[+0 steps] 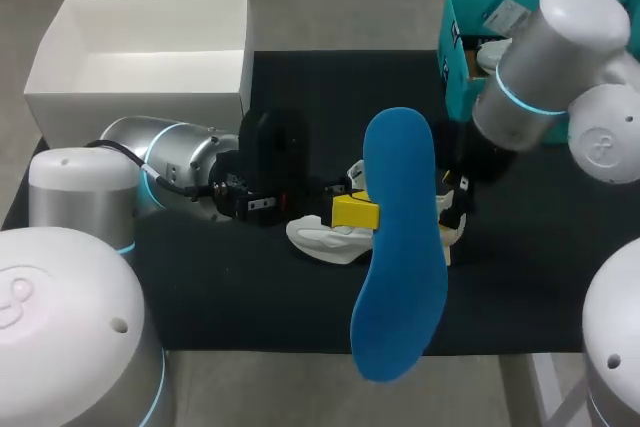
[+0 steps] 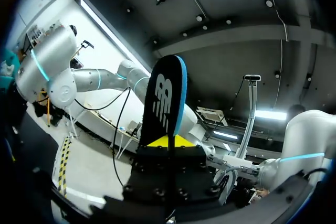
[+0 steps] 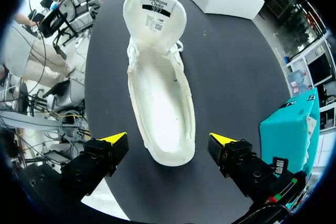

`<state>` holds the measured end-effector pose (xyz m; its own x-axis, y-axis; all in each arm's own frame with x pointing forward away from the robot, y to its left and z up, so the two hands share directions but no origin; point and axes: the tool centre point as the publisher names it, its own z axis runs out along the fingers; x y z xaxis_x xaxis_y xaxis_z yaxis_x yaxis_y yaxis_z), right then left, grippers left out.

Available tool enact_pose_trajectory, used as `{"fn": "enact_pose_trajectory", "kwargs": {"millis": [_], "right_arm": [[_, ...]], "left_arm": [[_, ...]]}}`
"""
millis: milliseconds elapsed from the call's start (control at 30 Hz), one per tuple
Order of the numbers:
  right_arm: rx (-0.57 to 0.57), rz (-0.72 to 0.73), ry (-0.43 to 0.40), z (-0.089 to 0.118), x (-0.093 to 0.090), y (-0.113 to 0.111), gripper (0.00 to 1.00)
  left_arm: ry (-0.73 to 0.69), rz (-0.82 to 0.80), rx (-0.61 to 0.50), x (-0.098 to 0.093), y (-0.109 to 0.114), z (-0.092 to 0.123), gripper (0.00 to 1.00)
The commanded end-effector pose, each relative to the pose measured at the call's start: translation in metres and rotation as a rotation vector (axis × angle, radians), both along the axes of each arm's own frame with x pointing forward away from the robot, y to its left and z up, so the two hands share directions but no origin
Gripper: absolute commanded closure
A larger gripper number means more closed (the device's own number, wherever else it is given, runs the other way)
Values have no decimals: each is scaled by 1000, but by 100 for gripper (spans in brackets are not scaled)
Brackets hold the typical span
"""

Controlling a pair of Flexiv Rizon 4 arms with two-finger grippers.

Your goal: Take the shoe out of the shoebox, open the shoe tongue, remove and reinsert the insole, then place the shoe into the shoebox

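Observation:
My left gripper (image 1: 355,212) is shut on the blue insole (image 1: 400,257) and holds it up above the table, well clear of the shoe. In the left wrist view the insole (image 2: 165,98) stands upright between the yellow tips, its black top side showing with a blue edge. The white shoe (image 3: 160,98) lies on the black mat (image 3: 231,66), tongue folded back and the inside bare. My right gripper (image 3: 168,140) hangs open just above the shoe's heel end, one finger on each side, touching nothing. In the head view the insole hides the middle of the shoe (image 1: 322,237).
A teal shoebox (image 1: 458,82) stands at the mat's far right corner, also seen beside my right gripper (image 3: 291,124). A white open box (image 1: 140,57) sits at the far left. The mat (image 1: 300,97) is bare between the boxes.

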<state>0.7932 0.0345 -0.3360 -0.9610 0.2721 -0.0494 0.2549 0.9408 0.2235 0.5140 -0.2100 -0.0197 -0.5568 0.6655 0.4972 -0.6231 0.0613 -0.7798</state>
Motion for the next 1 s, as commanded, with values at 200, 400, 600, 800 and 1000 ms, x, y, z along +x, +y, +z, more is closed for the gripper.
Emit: {"fn": "enact_pose_trajectory", "kwargs": {"millis": [200,400,600,800,1000], "right_arm": [[-308,61,75,49,-3,-2,0],[-318,72,69,51,-3,-2,0],[-300,65,62,53,-4,-1,0],[-250,92,45,49,-5,-1,0],[-250,92,45,49,-5,-1,0]], "left_arm": [[0,1,0,0,0,0,100],[0,1,0,0,0,0,100],[0,1,0,0,0,0,100],[0,1,0,0,0,0,100],[0,1,0,0,0,0,100]]}}
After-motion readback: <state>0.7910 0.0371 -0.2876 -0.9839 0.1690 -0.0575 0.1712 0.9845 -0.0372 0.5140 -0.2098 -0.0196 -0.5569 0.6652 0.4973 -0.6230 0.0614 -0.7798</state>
